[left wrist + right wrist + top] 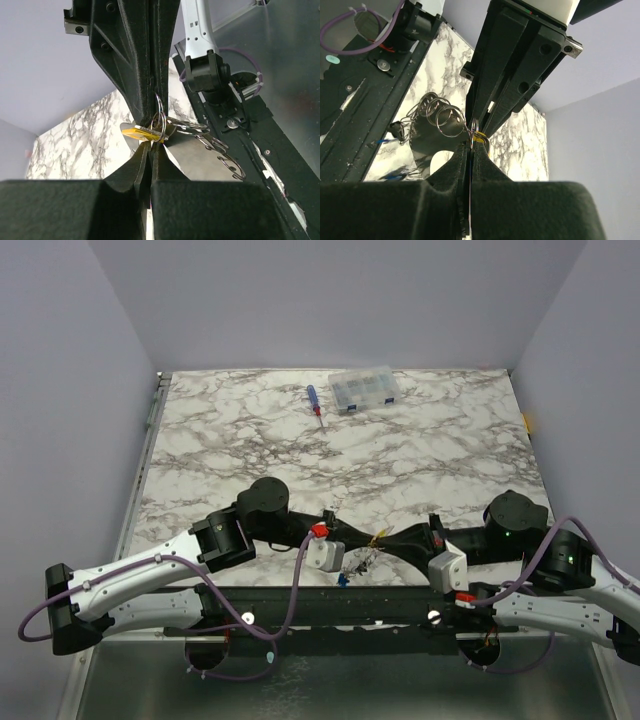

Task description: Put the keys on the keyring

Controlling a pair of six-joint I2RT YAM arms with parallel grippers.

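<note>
Both grippers meet tip to tip above the table's near edge. My left gripper (366, 543) (150, 144) is shut, with the yellow-headed key (141, 131) (481, 138) beside a thin wire loop pinched at its tips. My right gripper (390, 538) (471, 146) is shut on a thin wire loop of the keyring (474, 131). The rest of the keyring, a cluster of grey wire loops (216, 146) (441, 116), hangs beside the fingers. More keys, one blue (342, 580) and one black (396, 129), hang under the cluster. The yellow key sits right against the pinched loop (159, 124); whether it is threaded on cannot be told.
A blue-and-red screwdriver (314, 403) and a clear compartment box (365, 390) lie at the far edge of the marble table (250, 450). The black mounting rail (330, 605) runs just below the grippers. Walls close in on the left, right and back.
</note>
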